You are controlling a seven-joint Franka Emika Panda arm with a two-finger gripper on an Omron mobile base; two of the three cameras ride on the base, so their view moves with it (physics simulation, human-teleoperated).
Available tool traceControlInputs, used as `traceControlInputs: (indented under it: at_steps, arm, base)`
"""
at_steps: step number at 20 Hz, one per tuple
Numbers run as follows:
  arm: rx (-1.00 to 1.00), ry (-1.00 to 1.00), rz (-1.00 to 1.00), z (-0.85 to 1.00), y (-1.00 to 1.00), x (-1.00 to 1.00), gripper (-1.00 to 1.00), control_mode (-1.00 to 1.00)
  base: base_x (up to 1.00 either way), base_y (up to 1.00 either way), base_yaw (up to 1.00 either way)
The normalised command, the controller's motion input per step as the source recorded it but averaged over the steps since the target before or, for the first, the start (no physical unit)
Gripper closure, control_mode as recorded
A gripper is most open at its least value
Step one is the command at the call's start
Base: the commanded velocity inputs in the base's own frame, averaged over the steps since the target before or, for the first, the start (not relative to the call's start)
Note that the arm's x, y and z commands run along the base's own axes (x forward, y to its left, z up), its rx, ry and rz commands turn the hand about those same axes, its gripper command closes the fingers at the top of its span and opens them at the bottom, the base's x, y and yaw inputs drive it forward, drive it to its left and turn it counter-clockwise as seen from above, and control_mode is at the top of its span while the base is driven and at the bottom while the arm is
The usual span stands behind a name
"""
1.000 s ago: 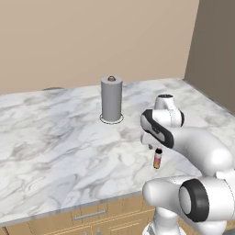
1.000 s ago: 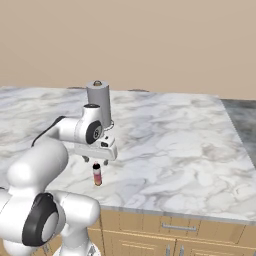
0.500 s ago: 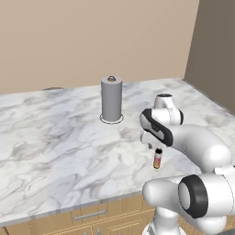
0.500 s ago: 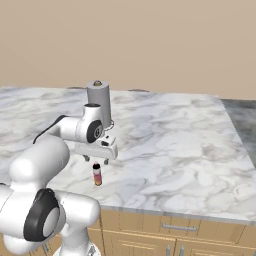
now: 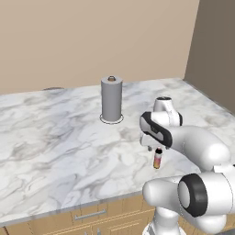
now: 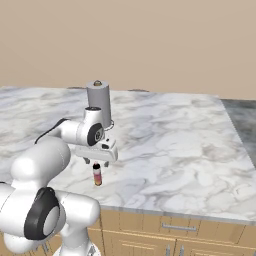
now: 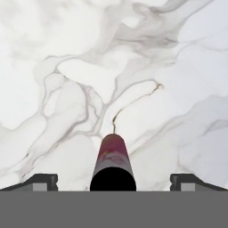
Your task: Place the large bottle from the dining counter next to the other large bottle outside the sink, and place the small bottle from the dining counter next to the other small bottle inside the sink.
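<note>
Landmark: the small bottle [image 5: 157, 159], standing upright on the dining counter [image 5: 55, 147] close to its front edge.

1. Small bottle. Dark cap, pink upper body, orange-yellow lower body. Contents cannot be told. In the right base view it stands just below the hand [image 6: 97, 174]. In the hand view it is seen from above, the dark cap nearest and the pink body running away from the camera [image 7: 113, 164].

2. Gripper [image 7: 113, 181]. Directly above the small bottle, pointing down at it. The fingertips [image 7: 42, 181] are spread wide, one to each side of the bottle, with a clear gap on both sides; nothing is pinched. In the right base view both fingertips show below the hand, so the spread reads there as well as from the hand view.

3. Dining counter. White marble with grey veins, over light wood cabinets with steel handles [image 6: 177, 228] below the front edge.

4. Grey cylinder [image 5: 111, 98]. Upright on a round base, behind the small bottle and well apart from it, toward the back wall. A small knob tops it. Seen also in the right base view [image 6: 98, 101], behind the arm.
</note>
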Motion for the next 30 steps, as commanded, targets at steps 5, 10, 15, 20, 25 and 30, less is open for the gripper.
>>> traceControlInputs:
  at_steps: [5, 10, 15, 20, 25, 30]
  arm:
    - [0.00, 0.00, 0.00, -0.01, 0.00, 0.00, -1.00, -1.00]
    - [0.00, 0.00, 0.00, 0.00, 0.00, -0.04, -1.00, -1.00]
    - [0.00, 0.00, 0.00, 0.00, 0.00, -0.08, -1.00, -1.00]
    - [0.00, 0.00, 0.00, 0.00, 0.00, -0.03, -1.00, -1.00]
    - [0.00, 0.00, 0.00, -0.04, 0.00, 0.00, -1.00, -1.00]
    - [0.00, 0.00, 0.00, -0.13, 0.00, 0.00, -1.00, -1.00]
  base:
    - [0.00, 0.00, 0.00]
    - [0.00, 0.00, 0.00]
    - [0.00, 0.00, 0.00]
    - [0.00, 0.00, 0.00]
    - [0.00, 0.00, 0.00]
    - [0.00, 0.00, 0.00]
